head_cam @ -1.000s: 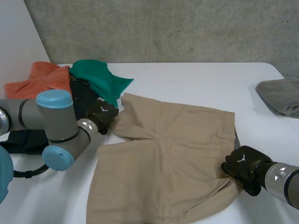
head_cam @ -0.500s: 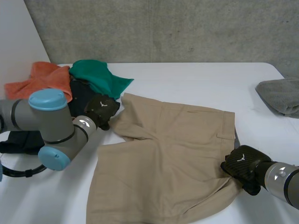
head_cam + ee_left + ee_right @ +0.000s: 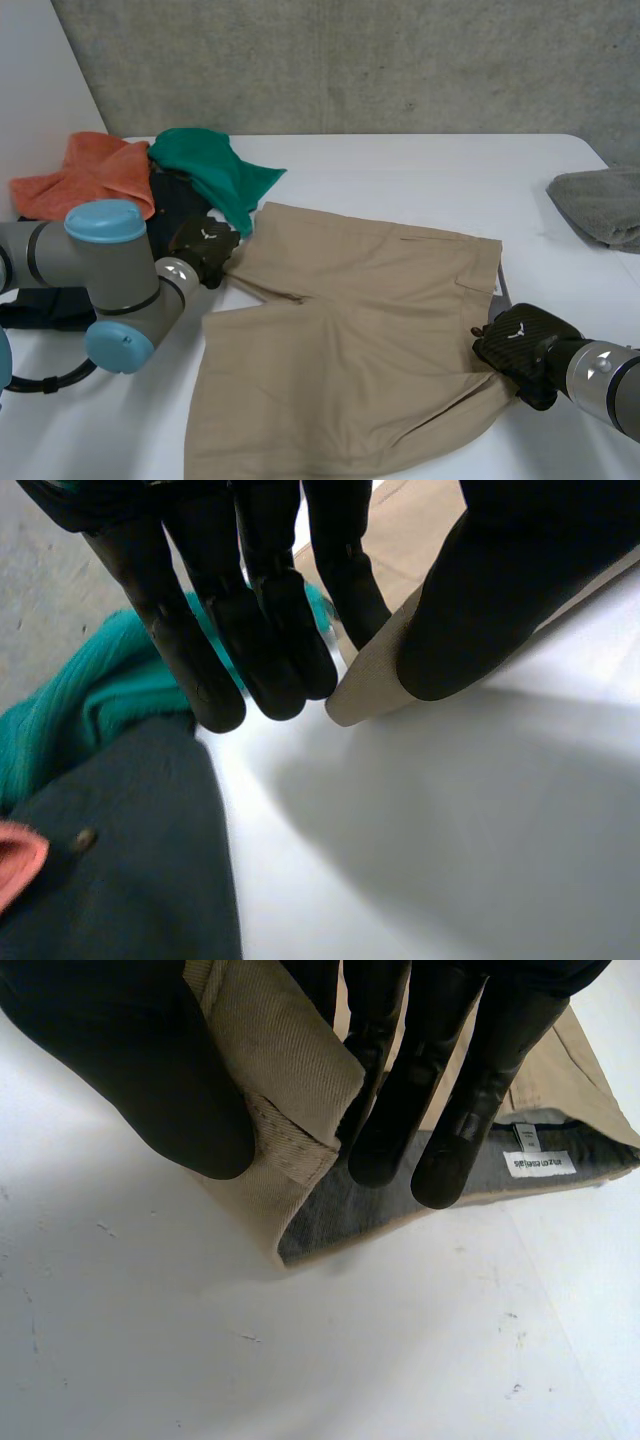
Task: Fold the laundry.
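Observation:
Tan shorts [image 3: 350, 340] lie spread on the white table [image 3: 420, 180], waistband toward the right. My left hand [image 3: 203, 247] is at the hem corner of the far leg; in the left wrist view that corner of the tan shorts [image 3: 365, 680] is pinched between thumb [image 3: 470, 610] and fingers [image 3: 270, 650]. My right hand [image 3: 520, 345] is at the near waistband corner. In the right wrist view its thumb [image 3: 150, 1070] and fingers [image 3: 440, 1080] pinch the folded waistband of the tan shorts [image 3: 285, 1080], lifted a little, showing grey lining and a white label [image 3: 538, 1163].
A pile at the table's left holds an orange cloth [image 3: 85, 170], a green cloth [image 3: 210, 170] and a dark garment [image 3: 175, 205], close beside my left hand. A grey towel [image 3: 600, 205] lies at the right edge.
My left hand drew the leg corner leftward and toward me, stretching the far leg flatter. The right hand lifted the waistband corner slightly.

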Tool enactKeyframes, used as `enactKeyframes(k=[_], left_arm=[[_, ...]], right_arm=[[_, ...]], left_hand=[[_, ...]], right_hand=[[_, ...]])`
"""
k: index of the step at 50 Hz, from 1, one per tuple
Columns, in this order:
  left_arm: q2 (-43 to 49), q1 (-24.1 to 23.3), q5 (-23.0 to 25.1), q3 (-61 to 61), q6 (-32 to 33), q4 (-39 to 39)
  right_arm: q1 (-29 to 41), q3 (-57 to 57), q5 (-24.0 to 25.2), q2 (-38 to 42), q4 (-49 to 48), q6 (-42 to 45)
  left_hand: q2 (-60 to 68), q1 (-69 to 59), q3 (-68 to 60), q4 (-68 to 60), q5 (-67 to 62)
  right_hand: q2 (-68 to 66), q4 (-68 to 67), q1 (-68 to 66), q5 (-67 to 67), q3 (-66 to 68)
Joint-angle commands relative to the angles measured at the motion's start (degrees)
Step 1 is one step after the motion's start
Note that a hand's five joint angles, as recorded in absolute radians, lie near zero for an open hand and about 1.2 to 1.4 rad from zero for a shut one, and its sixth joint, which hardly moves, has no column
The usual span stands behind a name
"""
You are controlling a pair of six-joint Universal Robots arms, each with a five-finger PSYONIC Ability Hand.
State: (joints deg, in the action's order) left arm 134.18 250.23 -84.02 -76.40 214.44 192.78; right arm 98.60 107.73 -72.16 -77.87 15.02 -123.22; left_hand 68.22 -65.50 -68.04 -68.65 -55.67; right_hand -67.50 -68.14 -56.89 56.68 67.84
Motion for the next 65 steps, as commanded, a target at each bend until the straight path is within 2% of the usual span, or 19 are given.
enactKeyframes(k=[1, 6, 7, 8, 9, 10, 15, 22, 27, 35, 43, 50, 54, 57, 61, 62, 65], left_arm=[[-1.73, -0.79, -3.95, -2.0, 0.11, -0.3], [-2.7, -1.58, -3.96, -3.05, -0.16, -0.39], [-2.87, -1.58, -3.96, -3.14, -0.16, -0.39], [-4.09, -1.5, -4.13, -3.23, -0.33, -0.39], [-4.98, -1.5, -4.31, -3.32, -0.6, -0.39], [-5.94, -1.58, -4.48, -3.4, -0.77, -0.48], [-13.67, -1.76, -4.48, -6.65, -4.37, -0.65], [-29.05, -3.16, -3.87, -18.68, -14.65, -2.23], [-38.45, -8.69, -3.87, -27.55, -18.96, -11.96], [-40.5, -12.74, -4.04, -34.51, -25.54, -22.53], [-40.23, -14.32, -3.95, -36.54, -31.27, -24.12], [-36.02, -14.59, -4.31, -36.98, -30.75, -22.98], [-32.15, -14.94, -4.66, -35.93, -30.66, -20.36], [-32.23, -15.21, -5.27, -34.17, -29.52, -16.75], [-31.53, -15.47, -5.98, -27.94, -21.1, -9.46], [-30.22, -15.21, -6.06, -24.71, -16.29, -5.88], [-24.52, -15.03, -6.15, -18.37, -8.89, 0.12]], right_arm=[[-0.07, -0.06, -0.09, 0.0, 0.01, 0.0], [-0.07, 0.12, 0.0, 0.09, 0.01, -0.09], [-0.07, 0.12, 0.0, 0.09, 0.01, -0.09], [0.01, 0.12, 0.0, 0.09, 0.01, -0.09], [0.01, 0.12, 0.0, 0.09, 0.01, -0.09], [0.01, 0.12, 0.0, 0.09, -0.08, -0.09], [0.1, -0.06, 0.0, 0.0, -1.57, -0.87], [0.01, -3.4, 0.09, 0.09, -2.71, -11.94], [-0.16, -6.03, 1.66, 1.31, -4.11, -19.58], [-0.07, -7.18, 2.37, 2.81, -7.89, -22.94], [-0.16, -7.62, 2.11, 3.95, -9.13, -23.03], [-0.51, -7.18, 2.2, 3.95, -9.22, -23.03], [-1.04, -7.18, 2.2, 3.87, -9.22, -22.94], [-1.04, -7.44, 2.2, 3.86, -9.13, -22.41], [-0.43, -8.4, 2.11, 3.78, -9.65, -21.8], [-0.25, -9.37, 2.11, 3.95, -10.79, -21.71], [0.19, -11.04, 1.85, 3.95, -13.51, -22.14]], left_hand=[[11.78, -14.5, -11.96, -11.35, -14.33], [9.64, -12.36, -9.82, -9.21, -12.18], [-4.04, 1.32, 3.86, 4.47, 1.49], [-40.48, 37.76, 40.3, 40.91, 37.93], [-52.5, 49.78, 52.32, 52.93, 49.96], [-54.28, 51.57, 54.11, 54.72, 51.74], [-50.94, 48.22, 50.76, 51.37, 48.4], [-49.77, 47.05, 49.59, 50.2, 47.22], [-46.06, 43.34, 45.89, 46.49, 43.52], [-43.37, 40.65, 43.19, 43.8, 40.83], [-42.7, 39.98, 42.52, 43.13, 40.15], [-38.51, 35.79, 38.33, 38.94, 35.96], [11.63, -14.35, -11.81, -11.2, -14.17], [11.78, -14.5, -11.96, -11.35, -14.33], [11.78, -14.5, -11.96, -11.35, -14.33], [11.78, -14.5, -11.96, -11.35, -14.33], [11.78, -14.5, -11.96, -11.35, -14.33]], right_hand=[[-12.5, -11.86, -23.11, 13.32, 12.16], [-12.5, -11.86, -23.11, 13.32, 12.16], [-12.5, -11.86, -23.11, 13.32, 12.16], [-12.5, -11.86, -23.11, 13.32, 12.16], [-12.5, -11.86, -23.11, 13.32, 12.16], [-12.5, -11.86, -23.11, 13.32, 12.16], [-12.5, -11.86, -23.11, 13.32, 12.16], [-12.5, -11.86, -23.11, 13.32, 12.16], [-12.5, -11.86, -23.11, 13.32, 12.16], [-12.5, -11.86, -23.11, 13.32, 12.16], [-12.5, -11.86, -23.11, 13.32, 12.16], [-12.5, -11.86, -23.11, 13.32, 12.16], [-12.5, -11.86, -23.11, 13.32, 12.16], [-12.5, -11.86, -23.11, 13.32, 12.16], [-12.5, -11.86, -23.11, 13.32, 12.16], [-12.5, -11.86, -23.11, 13.32, 12.16], [-12.5, -11.86, -23.11, 13.32, 12.16]])
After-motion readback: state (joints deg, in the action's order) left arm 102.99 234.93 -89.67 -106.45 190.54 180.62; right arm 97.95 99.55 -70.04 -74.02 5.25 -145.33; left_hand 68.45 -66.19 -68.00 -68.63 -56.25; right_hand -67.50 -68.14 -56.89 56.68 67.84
